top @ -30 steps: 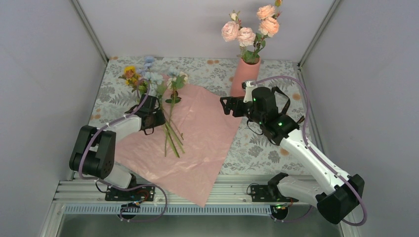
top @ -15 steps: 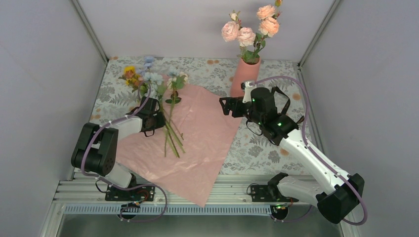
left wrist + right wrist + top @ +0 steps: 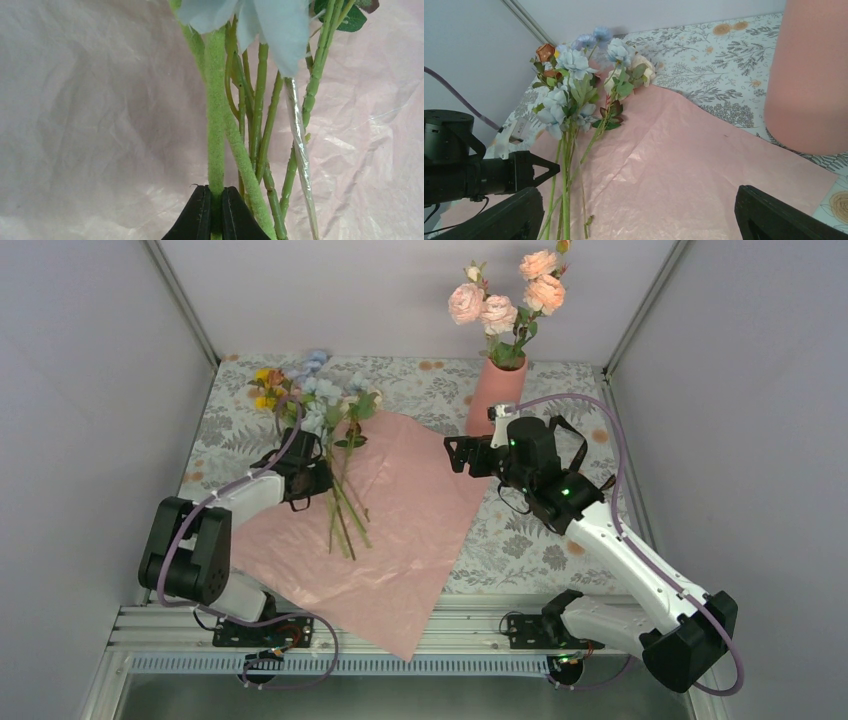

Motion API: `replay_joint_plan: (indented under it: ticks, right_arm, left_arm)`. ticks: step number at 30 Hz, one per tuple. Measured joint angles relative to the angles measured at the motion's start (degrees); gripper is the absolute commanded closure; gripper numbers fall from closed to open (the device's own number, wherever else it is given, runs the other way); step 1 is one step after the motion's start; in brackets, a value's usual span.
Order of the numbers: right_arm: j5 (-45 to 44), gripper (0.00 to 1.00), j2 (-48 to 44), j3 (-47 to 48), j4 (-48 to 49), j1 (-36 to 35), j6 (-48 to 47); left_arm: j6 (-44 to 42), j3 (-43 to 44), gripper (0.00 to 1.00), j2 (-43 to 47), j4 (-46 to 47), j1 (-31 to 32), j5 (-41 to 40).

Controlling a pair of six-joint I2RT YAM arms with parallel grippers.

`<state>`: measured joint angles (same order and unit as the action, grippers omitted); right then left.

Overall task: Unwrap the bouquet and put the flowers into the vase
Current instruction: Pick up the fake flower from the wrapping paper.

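Observation:
The bouquet lies unwrapped: the lilac-pink sheet point(image 3: 410, 525) is spread flat and the loose flowers point(image 3: 312, 398) rest on its left part, blue, yellow and white heads toward the back. My left gripper point(image 3: 316, 472) is shut on one fuzzy green stem point(image 3: 216, 150), with the other stems point(image 3: 260, 125) just to its right. The salmon-pink vase point(image 3: 496, 390) stands at the back with pink and peach roses point(image 3: 505, 302) in it. My right gripper point(image 3: 456, 453) hovers open over the sheet's right part, left of the vase point(image 3: 811, 75), nothing between its fingers point(image 3: 524, 210).
A floral-printed tablecloth point(image 3: 560, 540) covers the table. Grey walls with metal corner posts point(image 3: 180, 295) close in the back and sides. The left arm's black wrist point(image 3: 454, 165) shows low at the left of the right wrist view.
My left gripper has closed on the fuzzy stem. The flower heads have shifted a little toward the back right and bunched closer. The right arm has stayed put.

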<state>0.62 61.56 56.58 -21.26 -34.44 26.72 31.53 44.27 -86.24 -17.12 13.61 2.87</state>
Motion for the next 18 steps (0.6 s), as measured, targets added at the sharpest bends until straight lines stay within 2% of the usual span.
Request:
replay_joint_plan:
  ticks: [18]
  right_arm:
    - [-0.92,0.04,0.00,1.42,-0.76,-0.44,0.00]
  left_arm:
    - [-2.40,5.11,0.98,5.86,-7.61,0.00,-2.49]
